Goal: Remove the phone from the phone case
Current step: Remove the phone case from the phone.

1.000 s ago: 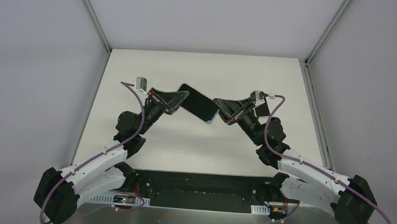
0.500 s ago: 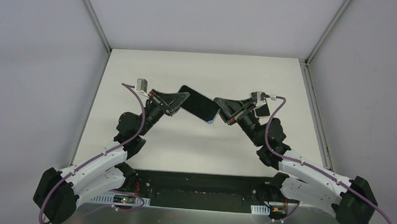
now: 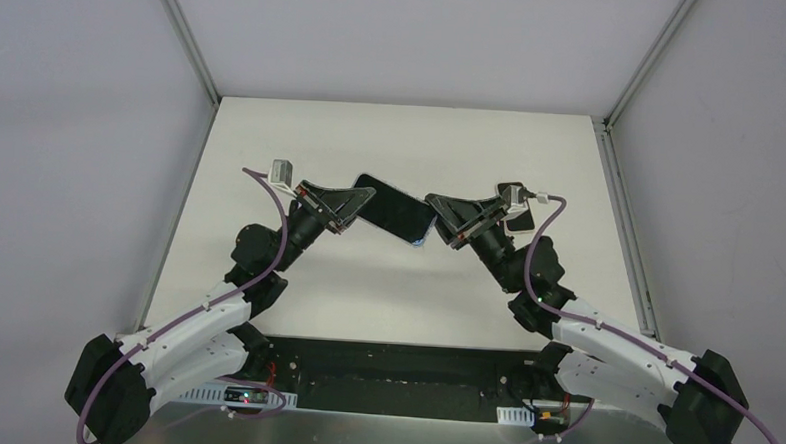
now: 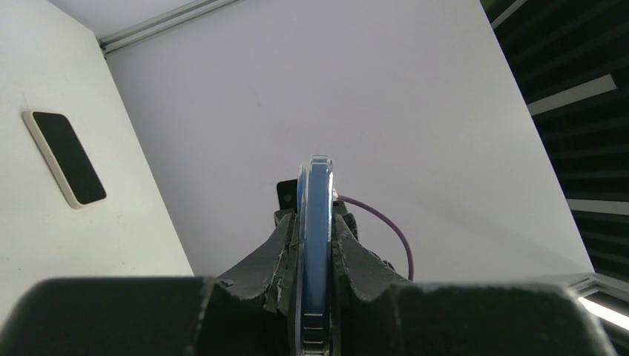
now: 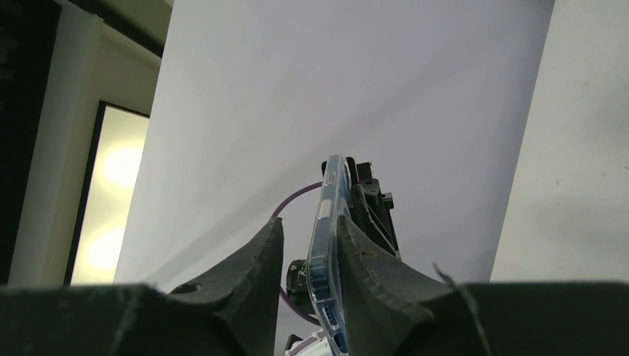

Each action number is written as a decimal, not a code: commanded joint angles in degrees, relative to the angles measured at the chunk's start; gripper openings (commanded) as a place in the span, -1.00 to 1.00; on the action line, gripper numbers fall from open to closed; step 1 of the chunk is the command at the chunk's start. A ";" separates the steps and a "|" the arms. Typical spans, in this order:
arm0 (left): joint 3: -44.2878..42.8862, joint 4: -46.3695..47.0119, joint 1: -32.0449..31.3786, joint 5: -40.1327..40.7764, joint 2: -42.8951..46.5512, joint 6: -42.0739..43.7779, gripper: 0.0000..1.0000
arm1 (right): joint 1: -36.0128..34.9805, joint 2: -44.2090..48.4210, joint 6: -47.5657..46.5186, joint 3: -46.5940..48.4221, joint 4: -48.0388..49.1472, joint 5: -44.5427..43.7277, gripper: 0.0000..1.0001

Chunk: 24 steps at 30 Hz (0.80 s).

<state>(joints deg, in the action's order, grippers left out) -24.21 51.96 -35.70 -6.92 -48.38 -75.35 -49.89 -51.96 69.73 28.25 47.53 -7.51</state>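
Black and shiny, the phone hangs in the air over the table, inside its clear case, with one arm at each end. The left gripper squeezes one end of the phone tight. The right gripper sits loose around the other end, with one finger touching the case and a gap by the other, and an other phone lies flat on the table.

blk phone in clear case, midair, tilted
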 commanded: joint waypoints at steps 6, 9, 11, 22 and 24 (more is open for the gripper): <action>0.94 -0.72 -0.42 0.26 0.74 3.28 -1.00 | 0.07 3.70 1.53 0.87 6.05 -5.25 -0.44; 0.90 -0.72 -0.51 0.37 0.85 3.28 -1.00 | 0.10 3.65 1.58 1.00 5.71 -5.09 -0.57; 0.85 -0.72 -0.51 0.34 0.68 3.28 -1.00 | 0.12 3.56 1.63 1.14 5.73 -4.50 -0.63; 0.70 -0.72 -0.60 0.64 0.22 3.38 -1.00 | 0.07 3.74 2.23 2.75 3.96 -1.70 -0.46; 0.64 -0.72 -0.60 0.66 0.16 3.37 -1.00 | 0.06 3.69 2.07 3.01 3.45 -1.48 -0.46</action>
<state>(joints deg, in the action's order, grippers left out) -23.83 51.72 -36.05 -6.74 -48.18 -75.26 -49.91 -50.74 69.93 28.23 44.97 -9.61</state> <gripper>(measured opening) 0.154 0.272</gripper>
